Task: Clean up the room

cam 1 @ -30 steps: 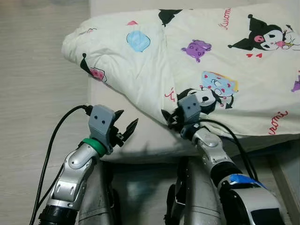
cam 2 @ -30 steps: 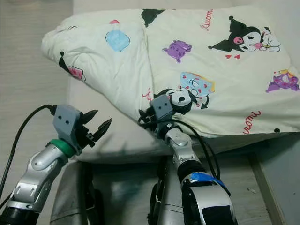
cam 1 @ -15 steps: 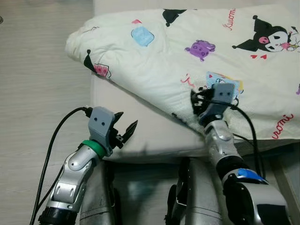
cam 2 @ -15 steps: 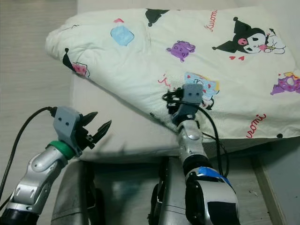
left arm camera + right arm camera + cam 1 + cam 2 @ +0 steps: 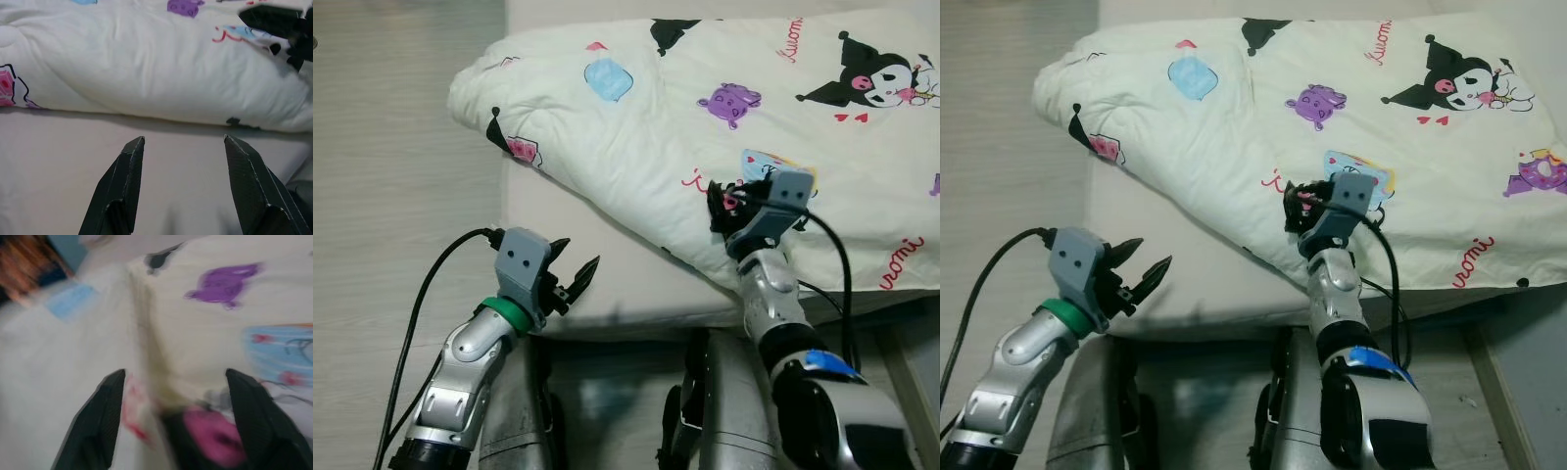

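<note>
On the left, the left gripper (image 5: 573, 277) hangs over the near left corner of the pale bare mattress (image 5: 607, 264), its two long black fingers (image 5: 124, 183) spread apart and holding nothing; they aim across the bare sheet toward the folded-back edge of the cream quilted duvet printed with cartoon characters (image 5: 636, 147), which lies beyond the fingertips, apart from them, with open mattress between. That folded edge runs as a long diagonal from the bulging corner at the far left of the bed down toward the near right, so its long axis crosses in front of both arms. Further right, the right gripper (image 5: 729, 201) is up on the duvet, right at the fold near a pink and black print; in the right wrist view its fingers (image 5: 95, 423) stand apart with bunched fabric between them, though the blur leaves it unclear whether they pinch any cloth. The right arm looks much the nearer to the fold, so straightening the cover would likely fall to it, drawing the edge toward the near left.
</note>
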Robot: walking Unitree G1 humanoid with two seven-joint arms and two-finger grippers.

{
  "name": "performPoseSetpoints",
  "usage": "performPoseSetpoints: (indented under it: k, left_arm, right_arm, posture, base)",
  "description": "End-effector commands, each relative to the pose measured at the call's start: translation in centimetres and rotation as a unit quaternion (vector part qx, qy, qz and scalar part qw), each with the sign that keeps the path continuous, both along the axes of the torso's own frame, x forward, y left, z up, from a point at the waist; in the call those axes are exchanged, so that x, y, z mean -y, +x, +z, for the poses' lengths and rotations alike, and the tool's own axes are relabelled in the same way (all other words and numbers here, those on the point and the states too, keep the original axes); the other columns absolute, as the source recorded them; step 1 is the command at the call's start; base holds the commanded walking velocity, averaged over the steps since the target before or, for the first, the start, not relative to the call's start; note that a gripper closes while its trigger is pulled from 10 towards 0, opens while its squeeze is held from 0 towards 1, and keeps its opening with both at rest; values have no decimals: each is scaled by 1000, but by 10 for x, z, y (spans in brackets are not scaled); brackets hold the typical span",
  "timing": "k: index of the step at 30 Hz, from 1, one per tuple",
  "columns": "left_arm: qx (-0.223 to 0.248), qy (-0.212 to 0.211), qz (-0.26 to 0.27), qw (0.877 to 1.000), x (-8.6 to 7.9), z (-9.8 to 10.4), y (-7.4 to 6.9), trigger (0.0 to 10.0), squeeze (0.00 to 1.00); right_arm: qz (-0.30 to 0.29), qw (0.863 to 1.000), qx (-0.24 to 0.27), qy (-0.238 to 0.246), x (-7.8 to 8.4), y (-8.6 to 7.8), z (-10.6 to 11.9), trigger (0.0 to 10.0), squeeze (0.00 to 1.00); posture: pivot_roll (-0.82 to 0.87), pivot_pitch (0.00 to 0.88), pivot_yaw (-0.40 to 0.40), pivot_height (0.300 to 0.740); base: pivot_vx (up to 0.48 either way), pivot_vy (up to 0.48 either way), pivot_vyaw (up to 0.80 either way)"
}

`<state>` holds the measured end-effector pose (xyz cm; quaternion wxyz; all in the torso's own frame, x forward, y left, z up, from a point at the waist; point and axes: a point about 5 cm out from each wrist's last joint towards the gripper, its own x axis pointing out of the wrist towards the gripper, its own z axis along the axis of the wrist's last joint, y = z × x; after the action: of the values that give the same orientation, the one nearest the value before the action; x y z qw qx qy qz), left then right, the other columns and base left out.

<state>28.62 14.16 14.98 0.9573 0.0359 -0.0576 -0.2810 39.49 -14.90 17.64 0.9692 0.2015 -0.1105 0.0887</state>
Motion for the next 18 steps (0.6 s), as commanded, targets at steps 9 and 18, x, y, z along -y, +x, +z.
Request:
performPoseSetpoints:
  k: [9,18]
  left_arm:
    - [-18,-4,-86,996,8,14,-19,10000,0]
    - [-18,18,-123,992,9,26,-31,10000,0]
  right_arm:
    - [118,987,-92,58,-31,2,-17,10000,1000]
    - [86,992,-94,10,-12,3,-19,10000,1000]
  posture:
    - [244,422,23,564]
    - [285,452,47,564]
  base:
    - [0,0,0]
    - [0,0,0]
